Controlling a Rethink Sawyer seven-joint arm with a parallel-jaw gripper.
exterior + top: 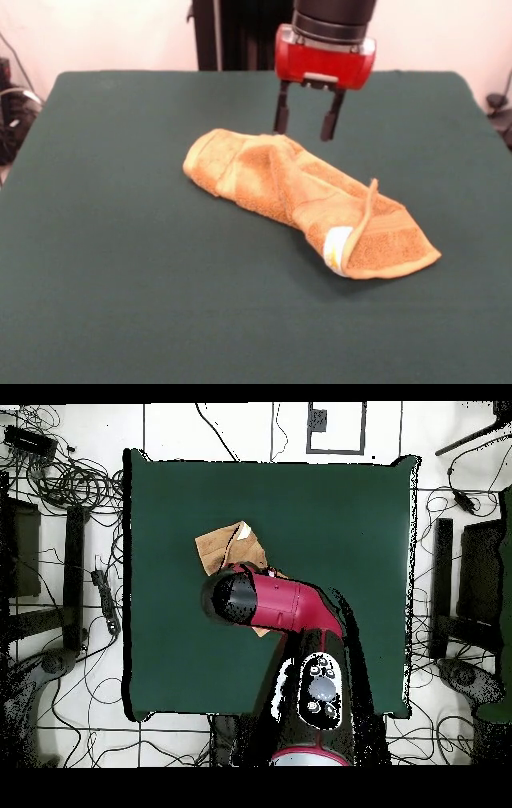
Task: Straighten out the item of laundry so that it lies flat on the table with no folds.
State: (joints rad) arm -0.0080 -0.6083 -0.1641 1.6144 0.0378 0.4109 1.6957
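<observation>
The item of laundry [308, 200] is a golden-orange terry towel lying bunched and folded on itself in the middle of the dark green table [120, 280]. A white tag [336, 246] shows at its near right end, and one thin edge sticks up there. My gripper [306, 126] hangs just above the towel's far edge, open, with nothing between its fingers. In the overhead view the arm covers most of the towel [222, 544]; only its upper left part shows, and the gripper is hidden under the arm.
Cables and stands lie on the floor around the table [350, 504] in the overhead view. The green cloth stretches wide on every side of the towel.
</observation>
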